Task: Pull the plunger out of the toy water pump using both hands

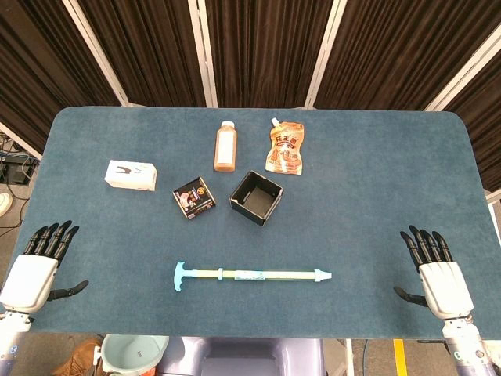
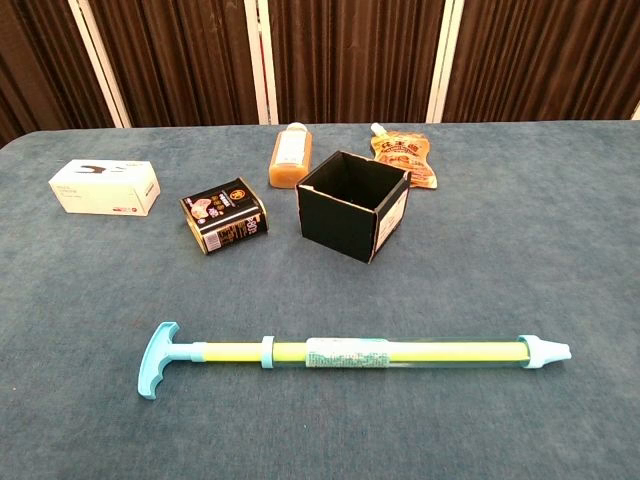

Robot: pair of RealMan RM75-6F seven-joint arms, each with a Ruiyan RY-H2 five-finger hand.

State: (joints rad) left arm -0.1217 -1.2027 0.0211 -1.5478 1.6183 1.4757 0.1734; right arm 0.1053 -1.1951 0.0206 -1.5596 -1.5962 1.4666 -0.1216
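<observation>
The toy water pump (image 1: 258, 275) (image 2: 390, 353) lies flat on the blue table near the front edge, a long clear tube with a yellow-green rod inside. Its teal T-shaped plunger handle (image 1: 180, 276) (image 2: 155, 360) points left and its nozzle tip (image 1: 322, 275) (image 2: 548, 352) points right. My left hand (image 1: 35, 270) is held above the table's front left, open, fingers apart and pointing away, far from the handle. At the front right my right hand (image 1: 438, 274) is open in the same way, well clear of the nozzle. Neither hand shows in the chest view.
Behind the pump stand an open black box (image 1: 256, 197) (image 2: 353, 205), a small dark tin (image 1: 193, 197) (image 2: 226, 216), a white carton (image 1: 131, 175) (image 2: 105, 187), an orange-brown bottle (image 1: 225, 145) (image 2: 290, 155) and an orange pouch (image 1: 286, 147) (image 2: 402, 159). A teal bucket (image 1: 133, 354) sits below the table's front edge.
</observation>
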